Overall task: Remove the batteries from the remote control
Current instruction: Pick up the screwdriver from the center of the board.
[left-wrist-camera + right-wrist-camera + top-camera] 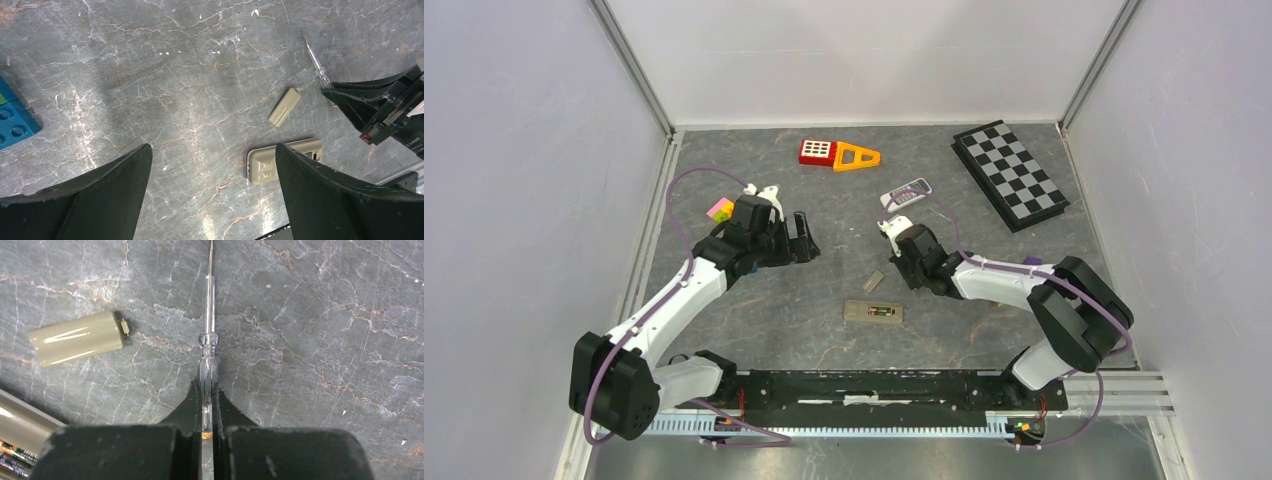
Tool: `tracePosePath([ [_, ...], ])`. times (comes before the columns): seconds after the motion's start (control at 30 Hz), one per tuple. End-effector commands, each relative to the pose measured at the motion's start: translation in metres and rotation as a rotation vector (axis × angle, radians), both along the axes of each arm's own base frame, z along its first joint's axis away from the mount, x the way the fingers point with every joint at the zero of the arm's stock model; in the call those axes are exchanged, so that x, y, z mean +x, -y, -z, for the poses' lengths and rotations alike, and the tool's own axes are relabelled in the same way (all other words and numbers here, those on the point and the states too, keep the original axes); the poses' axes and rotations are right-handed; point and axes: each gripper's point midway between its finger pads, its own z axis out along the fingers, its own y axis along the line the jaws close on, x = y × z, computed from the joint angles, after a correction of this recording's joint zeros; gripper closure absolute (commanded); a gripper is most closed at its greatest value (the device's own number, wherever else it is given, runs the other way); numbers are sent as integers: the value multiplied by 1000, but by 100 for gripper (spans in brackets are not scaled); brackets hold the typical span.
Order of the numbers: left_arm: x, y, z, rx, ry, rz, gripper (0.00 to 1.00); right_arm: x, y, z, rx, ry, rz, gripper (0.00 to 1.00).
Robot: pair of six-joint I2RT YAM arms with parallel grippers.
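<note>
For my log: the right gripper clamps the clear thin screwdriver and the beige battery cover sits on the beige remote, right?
No: the beige battery cover lies on the table, apart from the beige remote, as the right wrist view shows. The right gripper clamps the clear thin screwdriver.

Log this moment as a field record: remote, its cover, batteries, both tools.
remote: beige, back up on the table between the arms, battery bay open
cover: off, lying apart from the remote
batteries: in the bay, not yet taken out; count cannot be told
right tool: shut on a clear thin stick, which points away from the wrist, beside the cover
left tool: open, holding nothing, above bare table near the remote
</note>
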Motion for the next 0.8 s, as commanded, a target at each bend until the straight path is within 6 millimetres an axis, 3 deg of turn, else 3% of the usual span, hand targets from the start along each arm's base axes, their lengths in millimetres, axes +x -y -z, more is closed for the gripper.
tracePosePath([
  [0.0,10,15,-25,-88,54,20,2,-24,5,1,-6,-80,-45,100],
  [0.17,8,37,-37,-193,32,88,5,-24,-44,-54,301,105,-192,100],
  [0.3,2,55,-51,-295,26,155,5,-54,-76,-85,508,183,-442,100],
  [0.53,-12,72,-73,-362,140,362,8,-90,-96,-107,654,78,-618,100],
  [0.67,-21,59,-66,-204,210,501,8,-99,-86,-115,708,7,-721,100],
  [0.77,-37,69,-71,-263,231,627,8,-105,-81,-123,762,-28,-780,100],
])
